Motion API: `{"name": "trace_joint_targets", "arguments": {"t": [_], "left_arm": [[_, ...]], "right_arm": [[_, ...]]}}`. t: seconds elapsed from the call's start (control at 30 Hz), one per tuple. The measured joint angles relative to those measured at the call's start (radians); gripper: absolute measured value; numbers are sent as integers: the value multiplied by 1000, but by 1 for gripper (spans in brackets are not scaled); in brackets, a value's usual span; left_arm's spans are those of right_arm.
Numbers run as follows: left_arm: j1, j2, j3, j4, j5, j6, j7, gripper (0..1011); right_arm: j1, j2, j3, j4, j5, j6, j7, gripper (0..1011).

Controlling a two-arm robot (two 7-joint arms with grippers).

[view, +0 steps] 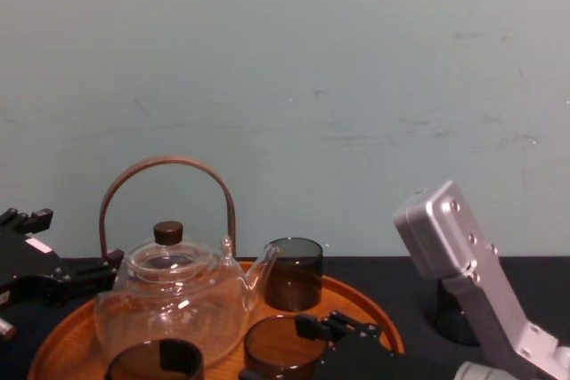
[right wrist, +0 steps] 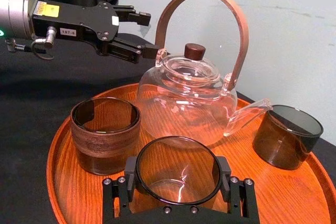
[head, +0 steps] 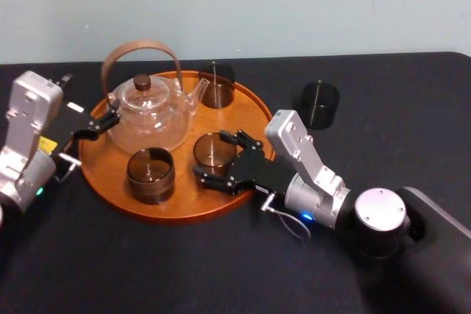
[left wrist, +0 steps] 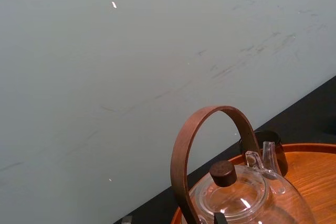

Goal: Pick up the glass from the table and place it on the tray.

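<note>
We log: right gripper [head: 223, 158] clamped on glass [right wrist: 178, 156] | glass set on or just above tray [head: 184, 207], release left to do | left gripper [head: 103, 124] spread, empty, beside teapot [head: 151, 112] | second glass [head: 320, 104] waits on table [head: 184, 270]

Four angles on one tray [head: 184, 204]

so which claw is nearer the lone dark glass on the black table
Right. The right claw is at the round wooden tray's side nearest the dark glass; the left claw is at its far side.
</note>
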Motion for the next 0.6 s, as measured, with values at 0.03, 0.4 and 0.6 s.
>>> {"name": "trace_joint_targets", "arguments": {"t": [0.03, 0.4, 0.6], "left_arm": [[0, 0, 0, 0, 0, 0, 0, 1009], [0, 0, 0, 0, 0, 0, 0, 1009], [0, 0, 0, 0, 0, 0, 0, 1010]], "right_arm": [[0, 0, 0, 1, 0, -1, 0, 921], [5, -7, -4, 10, -3, -4, 2, 921], [7, -10, -6, 15, -3, -5, 3, 921]]}}
